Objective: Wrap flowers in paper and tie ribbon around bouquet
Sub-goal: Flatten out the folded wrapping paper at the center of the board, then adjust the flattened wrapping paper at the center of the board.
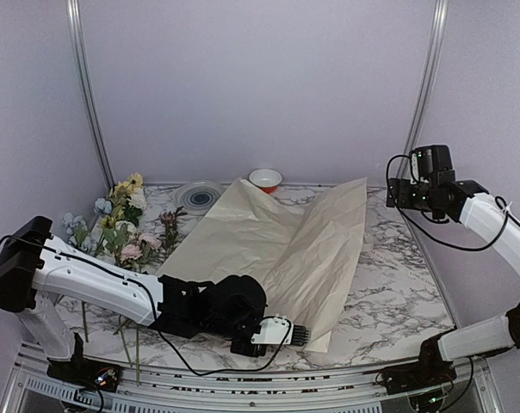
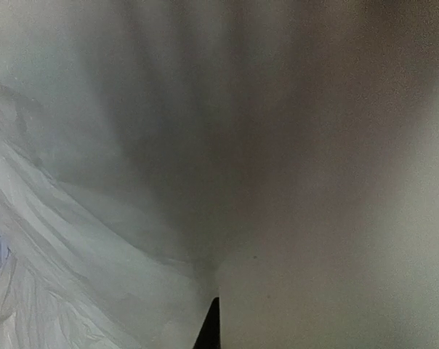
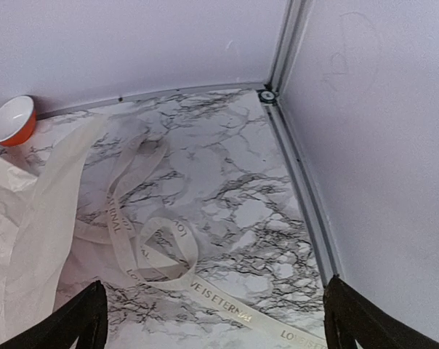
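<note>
The peach paper (image 1: 277, 237) lies spread over the middle of the marble table, creased down its centre. My left gripper (image 1: 299, 334) is at the sheet's near corner and shut on it. In the left wrist view the paper (image 2: 278, 182) fills the frame, its folds running into the one dark fingertip (image 2: 211, 323) that shows. The flowers (image 1: 122, 219) lie at the left, blooms toward the back wall. The cream ribbon (image 3: 154, 247) is looped on the marble right of the paper (image 3: 23, 218). My right gripper (image 1: 398, 196) (image 3: 219, 327) hangs high above the ribbon, open and empty.
A red bowl (image 1: 265, 179) (image 3: 12, 120) and a grey plate (image 1: 198, 196) stand by the back wall. The enclosure's walls and a metal rail (image 3: 299, 174) bound the table on the right. My left arm (image 1: 105, 284) lies across the flower stems along the near edge.
</note>
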Robot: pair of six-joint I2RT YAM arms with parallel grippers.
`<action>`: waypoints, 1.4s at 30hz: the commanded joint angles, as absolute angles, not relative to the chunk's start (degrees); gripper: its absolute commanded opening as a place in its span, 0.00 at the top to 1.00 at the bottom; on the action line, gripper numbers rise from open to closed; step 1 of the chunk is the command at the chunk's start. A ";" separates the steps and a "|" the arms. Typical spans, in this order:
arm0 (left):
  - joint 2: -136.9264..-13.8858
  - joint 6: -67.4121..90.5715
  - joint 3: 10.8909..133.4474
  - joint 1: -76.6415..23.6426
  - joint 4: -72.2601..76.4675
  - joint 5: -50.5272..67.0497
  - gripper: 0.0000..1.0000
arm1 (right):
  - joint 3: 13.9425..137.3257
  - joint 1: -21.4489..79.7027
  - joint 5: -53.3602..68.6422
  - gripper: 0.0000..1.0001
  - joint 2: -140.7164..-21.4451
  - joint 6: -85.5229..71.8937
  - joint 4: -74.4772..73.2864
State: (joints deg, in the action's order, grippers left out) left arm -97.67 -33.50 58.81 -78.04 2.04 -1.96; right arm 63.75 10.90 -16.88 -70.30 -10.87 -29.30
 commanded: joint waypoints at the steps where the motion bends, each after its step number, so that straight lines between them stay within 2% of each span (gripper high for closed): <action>1: -99.76 -34.09 58.27 -78.00 0.15 0.64 1.00 | 67.58 9.86 -37.07 0.00 -68.02 -10.57 -31.63; 4: -101.56 -37.44 58.58 -79.39 0.47 1.45 1.00 | 67.38 9.67 -35.47 0.00 -65.48 -8.72 -28.22; 8: -102.57 -39.41 60.68 -80.59 1.17 5.93 1.00 | 65.80 9.67 -18.68 0.03 -64.40 -5.40 -23.33; 10: -102.69 -39.93 61.38 -80.57 1.23 9.60 1.00 | 65.06 9.90 -7.63 0.09 -65.93 -4.82 -22.60; 13: -103.40 -40.10 62.08 -80.60 -0.60 12.04 1.00 | 63.89 13.17 4.80 0.23 -70.88 -4.78 -21.63; 14: -103.52 -39.53 62.19 -80.60 -1.39 11.21 0.89 | 63.74 15.97 5.88 0.26 -73.07 -4.12 -21.78; 16: -102.78 -37.89 61.57 -80.47 -2.42 8.97 0.47 | 64.19 21.87 5.43 0.27 -77.82 -2.46 -22.81; 17: -101.46 -37.35 60.92 -80.43 -2.82 7.99 0.33 | 64.47 24.22 5.33 0.28 -80.27 -1.98 -23.45; 19: -98.05 -36.20 59.11 -80.30 -3.24 7.13 0.20 | 65.07 27.32 5.10 0.32 -85.01 -2.34 -23.89; 23: -89.47 -35.29 55.50 -78.98 -7.10 9.32 0.10 | 66.26 28.48 5.57 0.42 -93.30 -5.16 -23.96; 27: -81.97 -33.22 52.49 -75.34 -11.79 5.98 0.09 | 67.22 28.52 3.30 0.46 -100.51 -6.68 -24.22; 29: -80.60 -25.30 52.24 -70.69 -10.67 -4.40 0.14 | 67.83 28.50 0.93 0.49 -103.11 -7.36 -24.95; 30: -80.96 -20.13 52.78 -67.51 -10.63 -10.72 0.21 | 67.78 28.49 0.31 0.50 -104.01 -7.58 -25.11; 32: -82.97 -11.27 54.86 -61.13 -13.63 -15.51 0.41 | 67.47 28.48 -0.15 0.52 -105.19 -8.09 -24.97; 34: -84.95 -4.42 55.12 -58.28 -15.40 -22.47 0.51 | 66.97 28.54 -1.49 0.52 -106.01 -8.72 -25.38; 36: -86.08 0.38 54.16 -56.75 -15.97 -26.04 0.53 | 66.42 28.48 -3.58 0.53 -106.43 -9.41 -26.17; 42: -95.18 10.48 52.85 -53.95 -16.24 -24.90 0.52 | 61.98 28.39 -7.67 0.54 -104.99 -11.62 -27.86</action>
